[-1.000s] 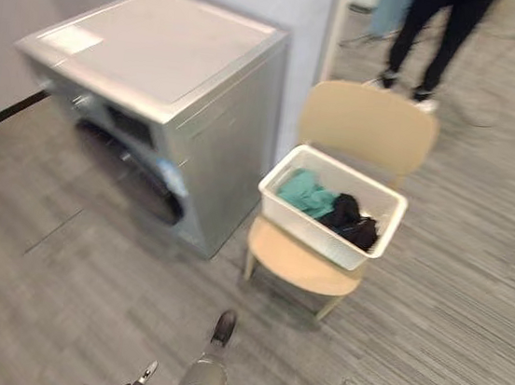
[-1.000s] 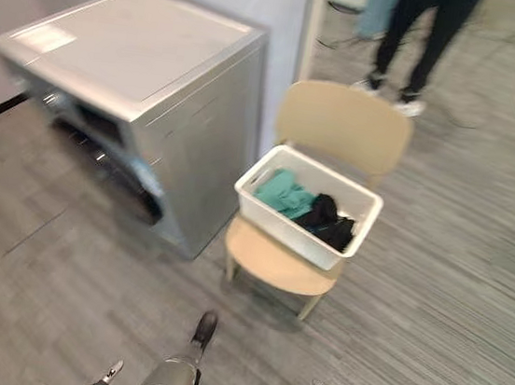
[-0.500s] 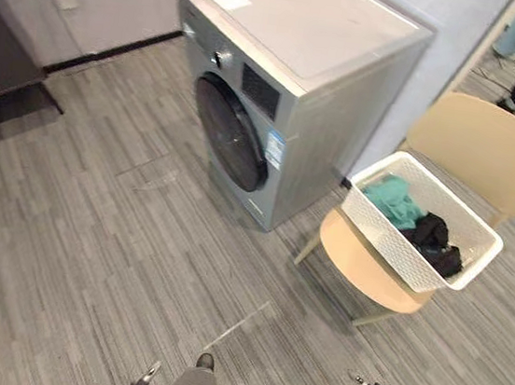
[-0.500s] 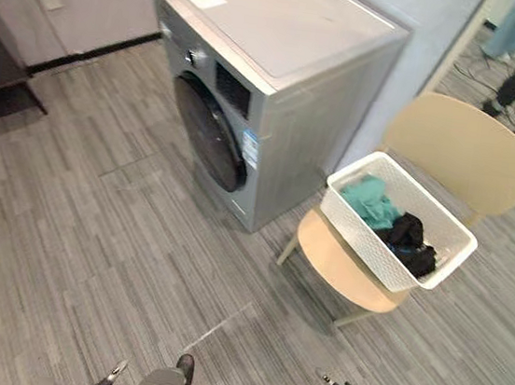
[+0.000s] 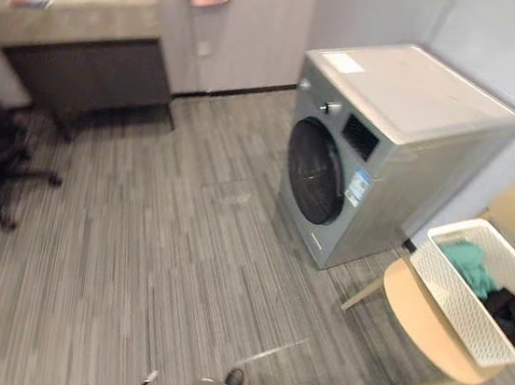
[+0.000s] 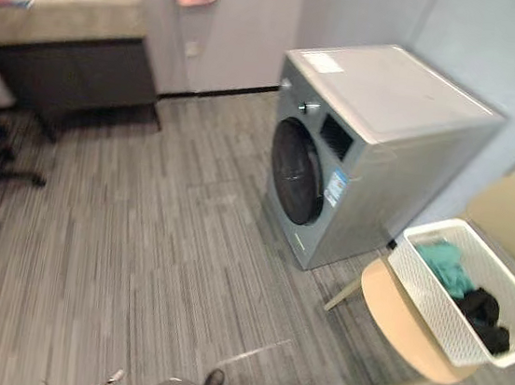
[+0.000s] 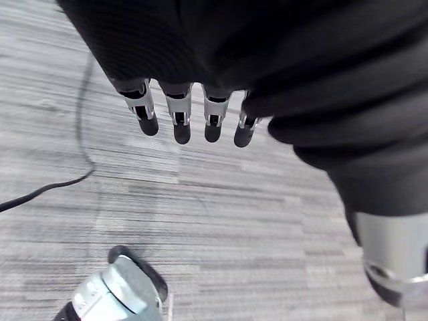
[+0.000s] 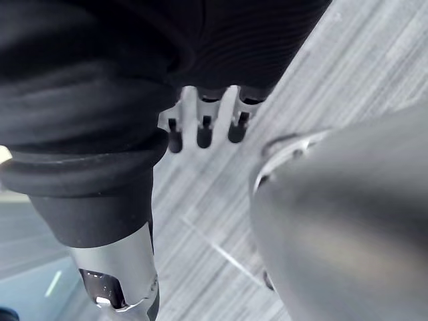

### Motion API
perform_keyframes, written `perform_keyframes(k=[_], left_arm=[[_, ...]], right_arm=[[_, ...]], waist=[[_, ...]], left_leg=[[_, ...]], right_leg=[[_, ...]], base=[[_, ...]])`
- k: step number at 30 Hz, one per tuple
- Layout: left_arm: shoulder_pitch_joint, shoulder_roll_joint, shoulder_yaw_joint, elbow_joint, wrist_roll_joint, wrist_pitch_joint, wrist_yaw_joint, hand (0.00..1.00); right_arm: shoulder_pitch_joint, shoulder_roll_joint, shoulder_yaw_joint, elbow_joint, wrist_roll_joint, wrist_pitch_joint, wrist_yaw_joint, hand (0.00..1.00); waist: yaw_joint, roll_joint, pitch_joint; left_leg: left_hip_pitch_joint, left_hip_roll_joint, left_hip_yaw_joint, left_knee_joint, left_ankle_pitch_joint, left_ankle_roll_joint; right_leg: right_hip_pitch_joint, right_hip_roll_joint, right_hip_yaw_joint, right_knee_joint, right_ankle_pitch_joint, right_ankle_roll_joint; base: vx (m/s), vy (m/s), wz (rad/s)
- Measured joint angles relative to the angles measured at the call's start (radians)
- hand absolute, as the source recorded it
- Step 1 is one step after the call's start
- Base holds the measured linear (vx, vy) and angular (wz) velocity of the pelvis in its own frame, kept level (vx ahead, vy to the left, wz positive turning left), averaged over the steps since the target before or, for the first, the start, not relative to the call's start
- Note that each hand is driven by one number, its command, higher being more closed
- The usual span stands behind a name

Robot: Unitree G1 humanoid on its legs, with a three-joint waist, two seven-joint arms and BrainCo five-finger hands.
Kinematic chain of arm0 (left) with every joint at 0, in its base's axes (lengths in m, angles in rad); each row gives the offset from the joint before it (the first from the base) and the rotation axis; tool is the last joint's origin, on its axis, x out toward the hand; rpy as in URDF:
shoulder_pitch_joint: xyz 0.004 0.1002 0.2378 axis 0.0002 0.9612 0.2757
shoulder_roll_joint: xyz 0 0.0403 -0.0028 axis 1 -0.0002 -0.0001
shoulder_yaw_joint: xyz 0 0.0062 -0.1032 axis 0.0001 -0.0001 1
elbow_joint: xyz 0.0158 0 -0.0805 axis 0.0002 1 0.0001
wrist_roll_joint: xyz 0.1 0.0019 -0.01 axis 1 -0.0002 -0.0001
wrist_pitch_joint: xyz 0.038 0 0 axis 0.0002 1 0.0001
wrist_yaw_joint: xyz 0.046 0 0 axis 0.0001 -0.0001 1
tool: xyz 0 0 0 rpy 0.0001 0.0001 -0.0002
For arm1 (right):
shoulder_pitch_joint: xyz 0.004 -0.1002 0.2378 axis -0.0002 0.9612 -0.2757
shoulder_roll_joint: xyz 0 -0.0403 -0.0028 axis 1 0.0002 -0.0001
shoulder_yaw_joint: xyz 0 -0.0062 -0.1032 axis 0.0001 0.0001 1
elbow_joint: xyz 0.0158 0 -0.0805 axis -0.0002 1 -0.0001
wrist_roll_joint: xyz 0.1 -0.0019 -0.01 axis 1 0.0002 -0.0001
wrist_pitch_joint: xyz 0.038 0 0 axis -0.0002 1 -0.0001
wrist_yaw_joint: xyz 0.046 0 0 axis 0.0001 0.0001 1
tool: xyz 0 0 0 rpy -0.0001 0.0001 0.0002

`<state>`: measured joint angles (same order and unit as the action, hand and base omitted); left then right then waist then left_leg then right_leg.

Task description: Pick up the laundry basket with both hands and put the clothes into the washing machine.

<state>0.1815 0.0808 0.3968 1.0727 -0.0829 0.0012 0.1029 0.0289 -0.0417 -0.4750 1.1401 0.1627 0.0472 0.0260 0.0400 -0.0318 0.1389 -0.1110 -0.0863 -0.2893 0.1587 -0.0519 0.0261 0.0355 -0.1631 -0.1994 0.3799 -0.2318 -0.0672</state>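
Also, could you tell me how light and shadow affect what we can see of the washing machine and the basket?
Left eye view: soft light sheens the top of the washing machine, while its door is dark glass; the laundry basket is evenly lit, the black clothes a featureless patch. Left wrist view: the left hand hangs dark against the bright floor.

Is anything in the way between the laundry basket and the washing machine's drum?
Yes: the round door of the washing machine looks shut. The laundry basket sits on the chair beside it, with nothing else between.
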Motion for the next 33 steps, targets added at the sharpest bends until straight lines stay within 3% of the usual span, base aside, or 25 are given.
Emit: perform_keyframes(k=[2,4,5,6,8,9,10,11,12,13,14,15,16,17,18,20,22,24,26,28,29,30,31,32,33], left_arm=[[0.002,-0.003,0.035,0.001,0.018,0.019,-0.012,0.00],[-0.044,-0.010,0.047,-0.004,0.038,0.019,-0.023,0.00],[-0.070,-0.044,0.045,-0.007,0.039,0.016,-0.032,0.00],[-0.087,-0.054,0.047,-0.008,0.039,0.014,-0.033,0.00],[-0.142,-0.025,0.048,-0.016,0.037,0.010,-0.035,0.00],[-0.178,-0.018,0.028,-0.018,0.035,0.003,-0.036,0.00],[-0.203,-0.032,0.030,-0.029,0.034,-0.004,-0.038,0.00],[-0.202,-0.092,0.026,-0.055,0.033,-0.009,-0.037,0.00],[-0.185,-0.127,0.022,-0.056,0.033,-0.012,-0.040,0.00],[-0.175,-0.136,0.019,-0.055,0.029,-0.008,-0.040,0.00],[-0.129,-0.133,-0.010,-0.052,0.017,-0.004,-0.036,0.00],[-0.126,-0.116,-0.026,-0.053,0.015,-0.005,-0.036,0.00],[-0.128,-0.104,-0.054,-0.065,0.014,-0.005,-0.039,0.00],[-0.126,-0.109,-0.055,-0.076,0.014,-0.005,-0.039,0.00],[-0.116,-0.114,-0.055,-0.090,0.014,-0.004,-0.037,0.00],[-0.097,-0.111,-0.056,-0.092,0.013,-0.005,-0.036,0.00],[-0.070,-0.099,-0.063,-0.126,0.005,-0.009,-0.035,0.00],[-0.068,-0.094,-0.047,-0.140,-0.026,-0.013,-0.034,0.00],[-0.067,-0.069,-0.037,-0.136,-0.042,-0.026,-0.030,0.00],[-0.035,-0.061,-0.007,-0.114,-0.054,-0.028,-0.015,0.00],[-0.032,-0.062,-0.004,-0.111,-0.056,-0.027,-0.014,0.00],[0.008,-0.077,0.010,-0.077,-0.063,-0.027,-0.013,0.00],[0.028,-0.083,0.015,-0.049,-0.064,-0.026,-0.014,0.00],[0.028,-0.058,0.039,-0.016,-0.064,-0.020,-0.011,0.00],[0.028,-0.050,0.046,-0.013,-0.064,-0.021,-0.011,0.00]], right_arm=[[-0.002,0.035,-0.004,-0.032,0.021,-0.001,0.001,0.00],[0.014,0.053,-0.032,-0.057,0.028,-0.001,0.000,0.00],[0.042,0.052,-0.028,-0.090,0.027,-0.001,0.000,0.00],[0.046,0.054,-0.029,-0.114,0.033,-0.002,0.001,0.00],[0.040,0.076,-0.045,-0.116,0.038,0.006,0.000,0.00],[0.057,0.088,-0.046,-0.101,0.043,0.006,-0.001,0.00],[0.078,0.103,-0.076,-0.097,0.045,0.001,-0.003,0.00],[0.091,0.090,-0.107,-0.104,0.056,0.000,-0.003,0.00],[0.095,0.077,-0.127,-0.110,0.072,-0.001,-0.004,0.00],[0.089,0.066,-0.139,-0.108,0.076,-0.001,-0.001,0.00],[0.080,0.074,-0.128,-0.107,0.083,-0.001,-0.002,0.00],[0.084,0.080,-0.123,-0.110,0.083,-0.002,-0.002,0.00],[0.077,0.082,-0.096,-0.108,0.081,-0.001,-0.004,0.00],[0.070,0.074,-0.083,-0.110,0.081,-0.002,-0.004,0.00],[0.065,0.060,-0.060,-0.116,0.082,-0.005,-0.002,0.00],[0.046,0.055,-0.011,-0.118,0.084,-0.011,-0.004,0.00],[0.035,0.050,0.058,-0.142,0.084,-0.029,-0.005,0.00],[0.021,0.053,0.095,-0.139,0.088,-0.030,-0.005,0.00],[0.014,0.057,0.111,-0.126,0.101,-0.029,-0.004,0.00],[0.023,0.060,0.110,-0.124,0.101,-0.030,-0.005,0.00],[0.024,0.059,0.110,-0.123,0.101,-0.030,-0.005,0.00],[0.041,0.039,0.112,-0.123,0.099,-0.034,-0.002,0.00],[0.041,0.024,0.115,-0.100,0.088,-0.039,-0.002,0.00],[0.031,0.050,0.124,-0.070,0.068,-0.037,0.000,0.00],[0.028,0.060,0.123,-0.063,0.061,-0.035,0.004,0.00]], waist=[[0.007,-0.037,0.002],[-0.002,-0.063,-0.005],[-0.006,0.003,0.005],[-0.009,0.025,0.005],[-0.025,-0.017,-0.003],[-0.037,-0.055,-0.031],[-0.058,-0.076,-0.051],[-0.054,-0.037,-0.068],[-0.049,0.032,-0.082],[-0.055,0.069,-0.087],[-0.061,0.045,-0.109],[-0.066,0.053,-0.110],[-0.064,0.051,-0.104],[-0.057,0.053,-0.098],[-0.047,0.088,-0.072],[-0.029,0.087,-0.067],[-0.020,0.077,-0.064],[0.001,0.066,-0.058],[0.011,0.042,-0.038],[0.012,0.037,-0.033],[0.012,0.038,-0.034],[0.029,0.071,-0.056],[0.036,0.089,-0.068],[0.021,0.023,-0.074],[0.017,0.003,-0.075]], left_leg=[[-0.035,-0.005,0.056,0.032,0.001,-0.003],[-0.144,-0.007,0.162,0.354,-0.045,0.050],[-0.101,0.052,0.238,0.519,-0.189,0.088],[-0.075,0.069,0.210,0.460,-0.256,0.056],[-0.044,0.030,0.156,0.349,-0.239,0.018],[-0.022,-0.004,0.116,0.249,-0.191,0.001],[-0.041,-0.038,0.080,0.339,-0.208,0.001],[-0.039,-0.006,0.057,0.470,-0.250,-0.008],[0.019,0.057,0.032,0.420,-0.319,-0.025],[0.044,0.085,0.020,0.365,-0.368,-0.016],[0.074,0.101,0.024,0.308,-0.347,-0.088],[0.066,0.102,0.022,0.345,-0.345,-0.158],[-0.013,0.102,0.024,0.515,-0.313,-0.245],[-0.050,0.108,0.044,0.612,-0.288,-0.283],[-0.106,0.136,0.100,0.775,-0.197,-0.274],[-0.150,0.167,0.190,0.919,0.014,-0.266],[-0.251,0.215,0.244,1.068,-0.032,-0.141],[-0.326,0.235,0.237,1.042,-0.090,-0.091],[-0.356,0.248,0.208,0.893,-0.103,-0.089],[-0.305,0.265,0.146,0.513,-0.086,-0.099],[-0.297,0.264,0.136,0.480,-0.084,-0.101],[-0.235,0.265,0.043,0.225,-0.023,-0.083],[-0.225,0.257,0.011,0.196,0.032,-0.218],[-0.228,0.207,0.033,0.182,0.027,-0.192],[-0.227,0.197,0.034,0.171,0.028,-0.192]], right_leg=[[0.002,0.011,0.010,-0.059,-0.066,0.097],[-0.013,-0.032,-0.083,-0.041,-0.051,0.107],[-0.037,-0.013,-0.109,0.105,-0.057,0.110],[-0.076,0.000,-0.100,0.205,-0.065,0.115],[-0.186,0.013,-0.027,0.223,-0.118,0.120],[-0.197,0.025,-0.004,0.133,-0.080,0.084],[-0.189,0.003,-0.037,0.102,-0.055,0.073],[-0.174,0.038,-0.075,0.075,-0.048,0.061],[-0.170,0.093,-0.078,0.058,-0.047,0.059],[-0.166,0.126,-0.077,0.054,-0.048,0.058],[-0.141,0.156,-0.041,0.002,-0.047,0.054],[-0.126,0.163,-0.042,-0.031,-0.042,0.052],[-0.104,0.178,-0.048,-0.055,-0.018,0.044],[-0.081,0.190,-0.046,-0.059,-0.014,0.039],[-0.037,0.213,-0.032,-0.066,-0.017,0.030],[0.034,0.216,0.026,-0.097,-0.021,0.022],[0.095,0.212,0.090,-0.145,-0.017,0.014],[0.104,0.188,0.152,-0.161,-0.017,0.015],[0.138,0.148,0.194,-0.180,-0.017,0.018],[0.194,0.116,0.217,-0.187,-0.033,0.065],[0.195,0.114,0.220,-0.187,-0.036,0.071],[0.213,0.113,0.245,-0.188,-0.071,0.116],[0.216,0.109,0.282,-0.186,-0.098,0.136],[0.205,0.061,0.301,-0.181,-0.103,0.134],[0.195,0.055,0.316,-0.170,-0.090,0.117]], base=[[-0.12,-0.108,0.26],[-0.07,-0.004,0.27],[-0.03,0.010,0.09],[-0.09,-0.019,0.03],[-0.11,-0.102,0.42],[0.02,-0.121,1.18],[0.12,-0.128,1.22],[0.21,-0.055,0.68],[0.17,-0.025,0.11],[0.15,-0.008,-0.28],[0.17,-0.028,-0.04],[0.22,-0.069,0.08],[0.18,-0.053,0.21],[0.23,-0.060,-0.11],[0.21,-0.050,-0.54],[0.21,-0.015,-0.73],[0.25,0.034,-0.76],[0.27,0.114,-0.90],[0.27,0.168,-0.79],[0.35,0.303,-0.43],[0.30,0.372,-0.54],[0.25,0.361,-0.71],[0.37,0.502,-0.57],[0.30,0.355,-0.13],[0.32,0.337,0.25]])
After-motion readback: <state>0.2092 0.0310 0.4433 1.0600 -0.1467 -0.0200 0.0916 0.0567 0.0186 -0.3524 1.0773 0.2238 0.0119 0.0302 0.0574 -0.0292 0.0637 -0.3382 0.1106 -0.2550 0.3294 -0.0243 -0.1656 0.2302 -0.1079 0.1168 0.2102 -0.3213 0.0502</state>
